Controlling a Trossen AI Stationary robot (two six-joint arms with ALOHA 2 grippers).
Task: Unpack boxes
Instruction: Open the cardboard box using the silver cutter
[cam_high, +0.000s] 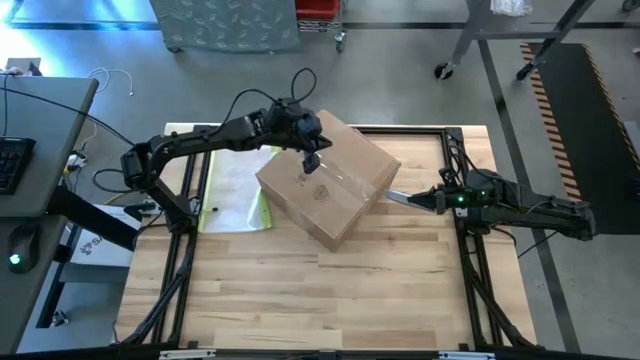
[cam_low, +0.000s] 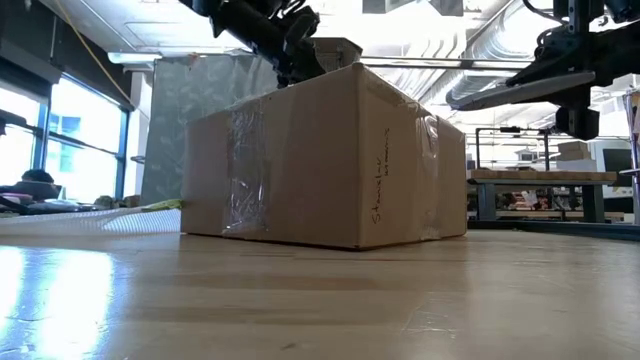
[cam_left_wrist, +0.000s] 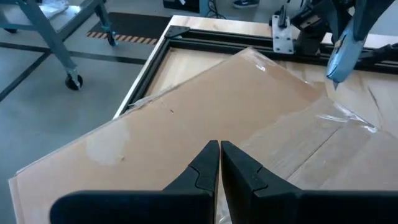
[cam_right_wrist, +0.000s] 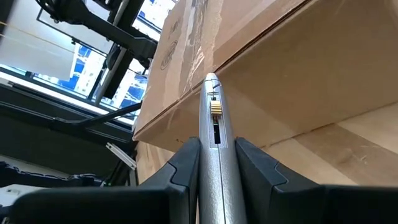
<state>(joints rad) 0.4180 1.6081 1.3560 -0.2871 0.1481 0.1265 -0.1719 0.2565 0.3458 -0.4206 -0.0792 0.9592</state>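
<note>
The right gripper (cam_right_wrist: 214, 155), clamping a box cutter (cam_right_wrist: 213, 118), nears the taped cardboard carton (cam_high: 328, 188); slitting comes next, the clenched left gripper (cam_left_wrist: 219, 163) steadying.

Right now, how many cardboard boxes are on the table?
1. The cardboard box sits closed and taped near the table's middle, turned at an angle. The left gripper is shut above its top; the right gripper holds a box cutter at its side. Nothing shows what's inside.

Both arms were matte black, jointed, with black cables looping along them; the right arm's wrist (cam_high: 462, 199) showed a small green light.
</note>
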